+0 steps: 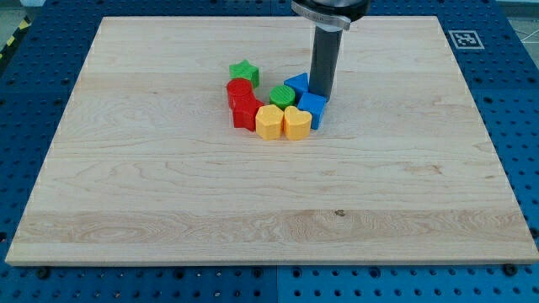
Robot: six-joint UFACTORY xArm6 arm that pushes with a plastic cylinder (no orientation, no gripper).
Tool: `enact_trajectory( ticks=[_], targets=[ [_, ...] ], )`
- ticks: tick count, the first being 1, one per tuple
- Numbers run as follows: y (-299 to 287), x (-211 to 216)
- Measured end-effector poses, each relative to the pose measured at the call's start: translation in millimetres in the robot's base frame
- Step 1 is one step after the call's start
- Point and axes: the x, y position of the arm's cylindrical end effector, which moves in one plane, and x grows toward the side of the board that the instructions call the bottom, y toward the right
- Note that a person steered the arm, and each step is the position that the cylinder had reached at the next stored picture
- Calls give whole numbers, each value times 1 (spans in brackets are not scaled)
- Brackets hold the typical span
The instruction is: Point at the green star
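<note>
My tip (321, 95) stands at the right side of the cluster of blocks, a little above the middle of the frame. It seems to touch, or almost touch, the two blue blocks there: one blue block (296, 85) just to its left and one blue cube (312, 108) just below it. The green star (244, 72) lies to the left of my tip and slightly higher in the frame, at the upper left end of the cluster. It touches the red block (239, 89) below it, while its top and left sides are free. Between my tip and the star there is the upper blue block and bare wood (168, 194), so I judge that the coming move goes leftward along the upper edge of the cluster, passing above the blue block and not through it. The star has no clear long axis. There is only one arm, and it ends in a plain rod; it has no hand to spread or pinch, so it holds nothing. Counting the blocks: two green, the star and a rounder green block (282, 95) in the middle; two red, with the second red block (245, 112) below the first; two yellow, a yellow block (269, 121) and a yellow heart (296, 122) at the bottom; two blue. Together eight blocks.
</note>
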Motion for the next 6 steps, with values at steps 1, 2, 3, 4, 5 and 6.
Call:
enact_trajectory(
  ticks=[1,2,3,4,5,6],
  targets=[
    [9,-18],
    [14,-59],
    [-13,-76],
    [-60,-78],
    [-114,-78],
    [-161,-78]
  ],
)
